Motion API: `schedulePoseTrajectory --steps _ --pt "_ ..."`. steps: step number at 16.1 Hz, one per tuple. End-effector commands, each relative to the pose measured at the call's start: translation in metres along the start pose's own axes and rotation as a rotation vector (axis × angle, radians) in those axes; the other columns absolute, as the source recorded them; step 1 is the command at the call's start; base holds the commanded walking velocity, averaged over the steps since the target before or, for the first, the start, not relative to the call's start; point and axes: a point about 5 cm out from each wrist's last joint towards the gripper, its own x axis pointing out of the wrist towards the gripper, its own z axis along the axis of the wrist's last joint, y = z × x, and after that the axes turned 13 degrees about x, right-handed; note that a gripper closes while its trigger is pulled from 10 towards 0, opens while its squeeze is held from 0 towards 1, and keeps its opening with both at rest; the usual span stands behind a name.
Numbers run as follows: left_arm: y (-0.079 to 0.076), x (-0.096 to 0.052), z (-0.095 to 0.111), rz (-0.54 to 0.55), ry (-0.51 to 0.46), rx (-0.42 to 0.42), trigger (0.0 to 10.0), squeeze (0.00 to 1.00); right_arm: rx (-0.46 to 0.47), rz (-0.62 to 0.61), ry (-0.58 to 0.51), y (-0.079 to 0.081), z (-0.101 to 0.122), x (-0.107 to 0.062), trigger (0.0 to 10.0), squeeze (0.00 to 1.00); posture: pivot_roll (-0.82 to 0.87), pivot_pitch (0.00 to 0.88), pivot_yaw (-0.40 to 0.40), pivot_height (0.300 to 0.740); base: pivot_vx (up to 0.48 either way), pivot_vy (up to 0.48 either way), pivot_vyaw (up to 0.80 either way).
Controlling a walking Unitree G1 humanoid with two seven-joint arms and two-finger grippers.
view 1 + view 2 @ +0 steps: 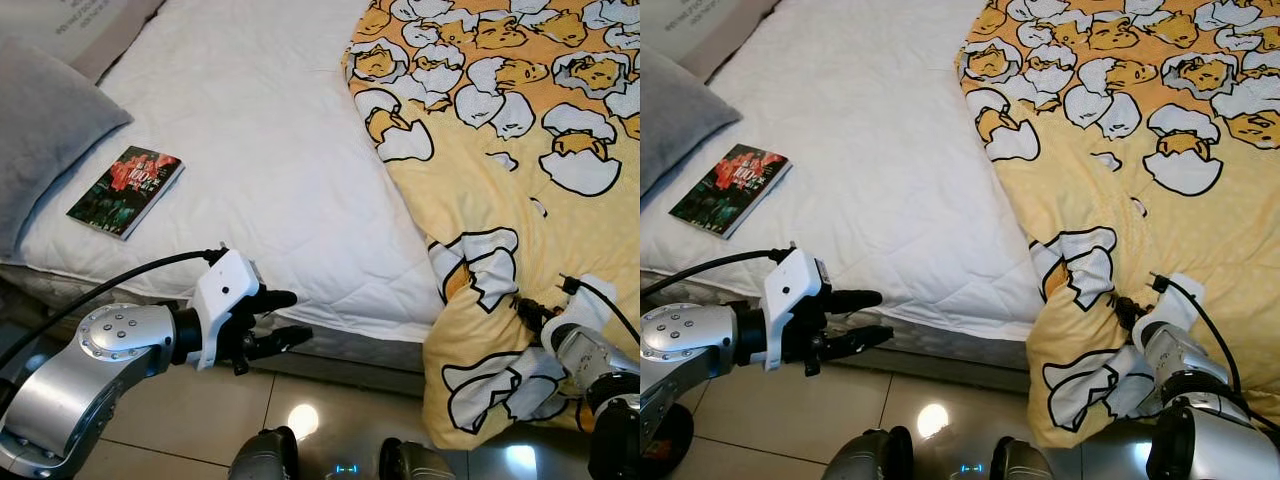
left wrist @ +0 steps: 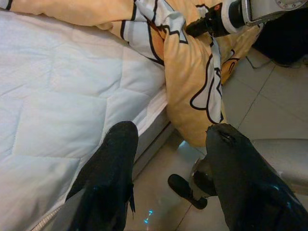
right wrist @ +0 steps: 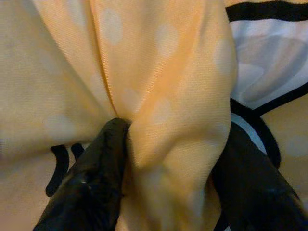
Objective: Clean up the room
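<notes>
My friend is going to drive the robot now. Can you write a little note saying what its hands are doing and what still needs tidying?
Right tool: open around a fold of the yellow blanket, where it hangs off the bed's edge.
Left tool: open, holding nothing, hovering by the mattress edge.
Book: lying on the mattress near the grey pillow.
Not yet done: gripping the blanket.
Left: blanket is bunched and dangling toward the floor; book not yet put away.

Yellow egg-print blanket (image 1: 520, 150) rumpled on bed's right, corner overhanging floor.
</notes>
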Motion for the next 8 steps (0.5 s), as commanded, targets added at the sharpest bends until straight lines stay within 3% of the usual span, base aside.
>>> schedulePoseTrajectory --steps 1,4,8 --pt "-0.001 0.001 0.002 -0.014 0.001 0.017 10.0 0.0 -0.015 -0.009 0.069 -0.005 -0.016 0.0 0.0 0.0 0.12 0.171 0.073 0.74 0.0 0.0 0.0" --pt "0.003 0.005 0.002 0.001 -0.014 0.018 10.0 0.0 -0.076 0.09 0.086 0.006 -0.018 0.001 0.0 0.0 0.1 0.149 0.063 0.74 0.0 0.0 0.0" --pt "0.005 0.01 0.001 -0.034 -0.029 0.002 10.0 0.0 -0.165 0.472 0.148 0.044 -0.027 -0.003 0.0 0.0 0.06 0.113 0.044 0.74 0.0 0.0 0.0"
